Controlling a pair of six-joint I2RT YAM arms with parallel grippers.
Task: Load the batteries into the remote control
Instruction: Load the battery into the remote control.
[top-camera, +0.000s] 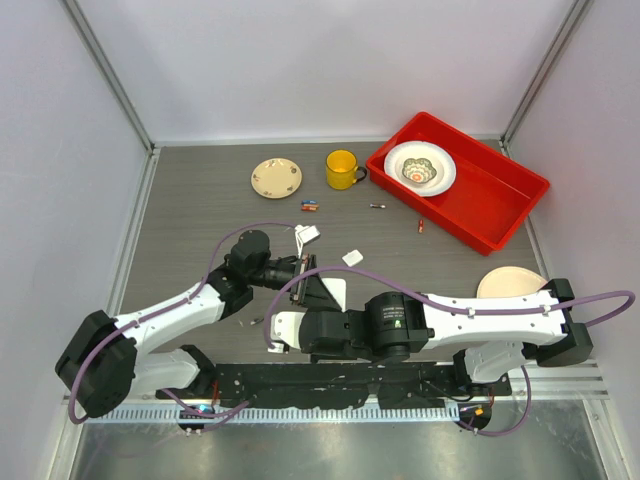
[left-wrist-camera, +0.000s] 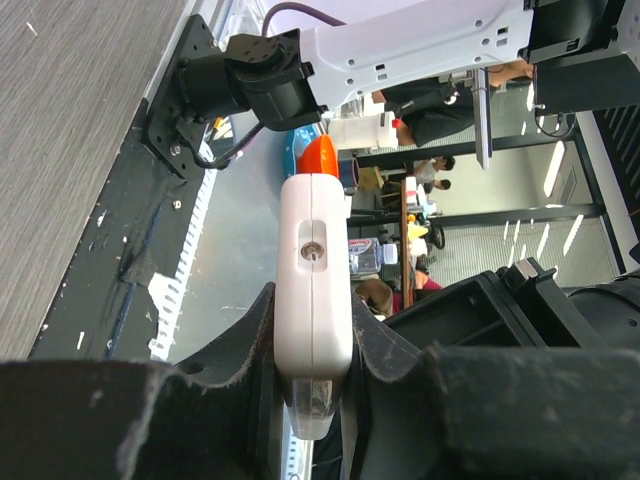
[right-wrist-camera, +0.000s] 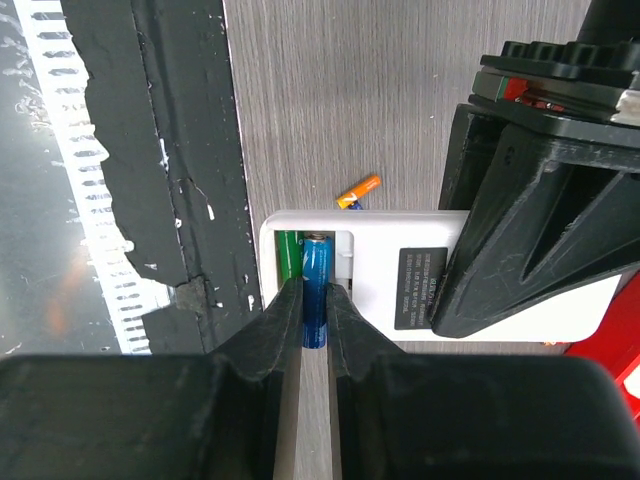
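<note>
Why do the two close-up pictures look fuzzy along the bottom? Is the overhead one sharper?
Left wrist: remote sharp, left fingers soft near the lens. Right wrist: blue battery crisp, right fingers blurring toward the bottom. Top: evenly lit, faint shadows, sharp throughout.

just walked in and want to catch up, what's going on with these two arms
The left gripper is clamped on the white remote control, with its battery bay open. The right gripper pinches a blue battery at the bay, beside a green battery already seated there. An orange battery lies on the table just past the remote, and more loose batteries sit near the yellow mug.
</note>
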